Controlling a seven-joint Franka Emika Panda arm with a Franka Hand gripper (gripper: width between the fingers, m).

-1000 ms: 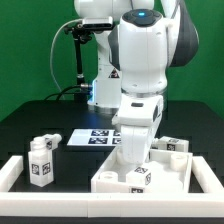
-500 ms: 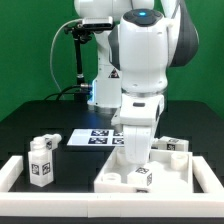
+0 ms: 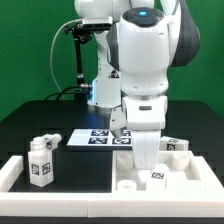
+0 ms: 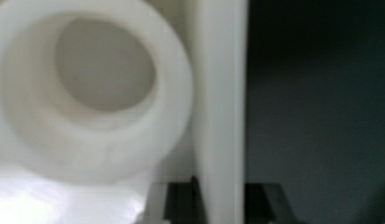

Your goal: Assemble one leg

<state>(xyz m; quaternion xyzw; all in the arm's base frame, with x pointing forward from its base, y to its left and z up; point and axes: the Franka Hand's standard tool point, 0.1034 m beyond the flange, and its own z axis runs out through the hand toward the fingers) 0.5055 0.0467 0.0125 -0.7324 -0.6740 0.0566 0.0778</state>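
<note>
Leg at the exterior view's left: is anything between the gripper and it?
Yes. The left side of the white square piece, a round white part on it and bare black table lie between the gripper and that leg. The gripper is down at the large white square piece, though; whether it grips it cannot be told.
</note>
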